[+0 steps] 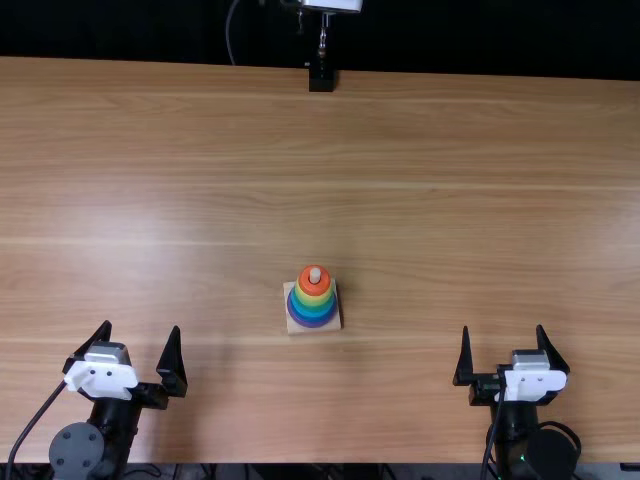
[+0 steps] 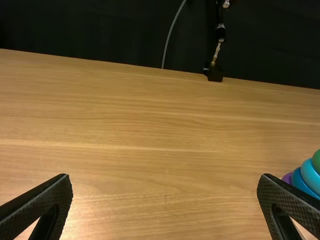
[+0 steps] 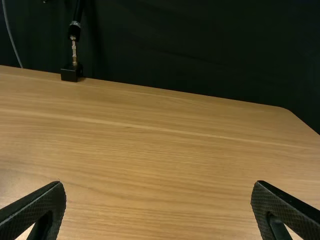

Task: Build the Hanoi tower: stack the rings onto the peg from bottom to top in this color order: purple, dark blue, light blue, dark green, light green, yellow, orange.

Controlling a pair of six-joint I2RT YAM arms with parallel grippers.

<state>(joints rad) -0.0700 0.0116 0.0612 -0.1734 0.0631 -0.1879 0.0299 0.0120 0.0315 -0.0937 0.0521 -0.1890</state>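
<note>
In the top view my left gripper [image 1: 141,328] stands open near the table's front left, and my right gripper [image 1: 502,331] is open at the front right. Between them, the ring tower [image 1: 312,300] stands upright on a square wooden base [image 1: 302,327], touched by neither. Its peg tip [image 1: 315,274] pokes through the orange ring [image 1: 314,285]; yellow, green, blue and purple rings widen below it. From the left wrist, the left gripper [image 2: 165,179] has its fingers wide apart, with the light blue ring [image 2: 311,175] beyond one finger. The right gripper [image 3: 157,184] holds nothing.
The light brown table [image 1: 450,180] spreads around the tower. A black clamp mount [image 1: 321,78] with a thin stand is fixed at its far edge, with a cable hanging beside it against dark cloth.
</note>
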